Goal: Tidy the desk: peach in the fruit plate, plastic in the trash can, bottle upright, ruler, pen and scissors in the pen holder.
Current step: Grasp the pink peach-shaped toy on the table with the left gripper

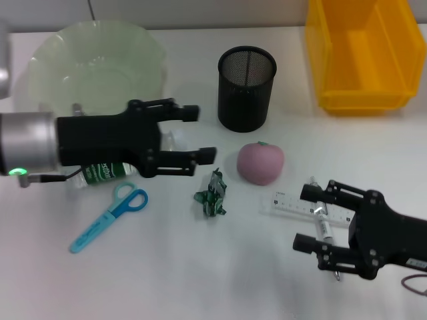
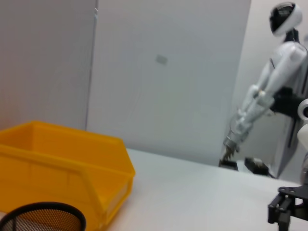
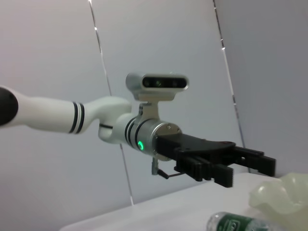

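Black fingers of the left gripper [image 1: 203,133] are spread wide and hold nothing. It hangs over the bottle [image 1: 103,173], which lies flat and points from 9 to 3 o'clock. The right gripper [image 1: 309,218] is spread wide too, holding nothing, high above the ruler [image 1: 293,204] and pen [image 1: 323,227]. The pink peach [image 1: 261,162] sits at 6 o'clock from the pen holder [image 1: 246,88]. The blue scissors [image 1: 109,217] point from 7 to 1 o'clock.
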You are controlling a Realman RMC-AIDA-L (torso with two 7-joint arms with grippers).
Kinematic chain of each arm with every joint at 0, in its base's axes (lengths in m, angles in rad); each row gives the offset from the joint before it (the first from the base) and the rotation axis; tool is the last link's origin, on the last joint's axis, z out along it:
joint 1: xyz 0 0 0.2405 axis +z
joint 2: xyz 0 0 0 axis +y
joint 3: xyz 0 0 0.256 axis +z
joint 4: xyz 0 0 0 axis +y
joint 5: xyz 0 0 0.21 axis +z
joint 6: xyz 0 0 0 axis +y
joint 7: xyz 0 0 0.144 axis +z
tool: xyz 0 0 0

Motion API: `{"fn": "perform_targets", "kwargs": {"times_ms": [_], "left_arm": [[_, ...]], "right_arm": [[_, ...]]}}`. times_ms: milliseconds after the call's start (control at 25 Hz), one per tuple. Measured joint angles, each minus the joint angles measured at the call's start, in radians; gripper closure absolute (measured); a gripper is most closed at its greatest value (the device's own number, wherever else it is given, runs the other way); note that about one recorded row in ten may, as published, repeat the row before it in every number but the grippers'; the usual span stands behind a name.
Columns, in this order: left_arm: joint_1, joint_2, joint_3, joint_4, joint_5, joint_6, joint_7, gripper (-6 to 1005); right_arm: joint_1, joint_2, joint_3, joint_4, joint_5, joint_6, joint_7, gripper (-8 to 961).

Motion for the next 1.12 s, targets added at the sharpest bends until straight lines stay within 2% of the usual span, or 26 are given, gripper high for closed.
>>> {"fn": "perform_targets", "kwargs": {"times_ms": [160, 400, 560, 600, 760, 880, 1120], "left_arm": [[-0.057, -0.002, 0.089, -0.022, 0.000, -0.090, -0.049, 189], [-0.181, -0.007, 0.190, -0.128, -0.003, -0.213, -0.060, 190], [-0.225, -0.011, 0.261, -0.153, -0.017, -0.298, -0.061, 190], [-0.225, -0.011, 0.261, -0.153, -0.017, -0.298, -0.061, 190], [-0.226, -0.011, 0.360, -0.155, -0.081, -0.361, -0.061, 191], [-0.225, -0.011, 0.381, -0.156, -0.086, -0.378, -0.062, 191], [-0.223, -0.010, 0.446, -0.164, -0.111, -0.457, -0.071, 191]], "right_arm": [[-0.009, 0.002, 0.001, 0.053, 0.000, 0.020, -0.055, 180], [-0.004, 0.002, 0.001, 0.073, 0.000, 0.024, -0.056, 180], [-0.014, 0.001, 0.014, 0.076, 0.000, 0.028, -0.054, 181], [-0.014, 0.001, 0.014, 0.076, 0.000, 0.028, -0.054, 181], [-0.046, 0.001, 0.101, 0.077, 0.000, 0.038, -0.054, 181], [-0.055, 0.000, 0.131, 0.076, -0.002, 0.038, -0.056, 181], [-0.057, -0.002, 0.141, 0.073, -0.007, 0.048, -0.057, 182]]}}
